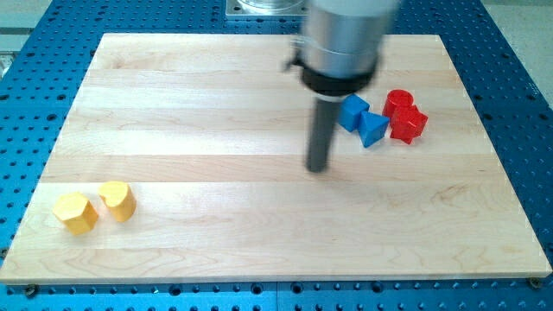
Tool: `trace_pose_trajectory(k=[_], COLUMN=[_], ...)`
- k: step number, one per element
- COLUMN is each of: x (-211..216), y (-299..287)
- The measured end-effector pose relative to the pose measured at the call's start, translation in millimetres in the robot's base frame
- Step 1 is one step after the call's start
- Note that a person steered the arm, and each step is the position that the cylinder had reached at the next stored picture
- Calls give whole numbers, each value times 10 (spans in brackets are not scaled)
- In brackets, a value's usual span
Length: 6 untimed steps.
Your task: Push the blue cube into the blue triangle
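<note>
The blue cube (352,112) lies on the wooden board (259,199) at the view's upper right. The blue triangle (373,129) sits right beside it, to its lower right, and the two look to be touching. My tip (318,168) rests on the board below and to the left of the blue cube, a short gap away from it. The rod hangs from a wide grey cylinder (346,39) that hides part of the board's top edge.
A red cylinder-like block (398,102) and a red star-like block (408,124) sit just right of the blue triangle. Two yellow blocks (74,212) (117,199) lie at the view's lower left. Blue perforated table surrounds the board.
</note>
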<state>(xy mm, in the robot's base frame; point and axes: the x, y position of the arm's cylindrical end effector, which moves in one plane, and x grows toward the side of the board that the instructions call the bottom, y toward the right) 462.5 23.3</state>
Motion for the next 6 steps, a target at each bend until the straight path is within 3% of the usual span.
trace_pose_trajectory(k=[1,2,4,5,6], x=[-705,-1049,-718,-618,-170], y=[-136,260,839,646,283])
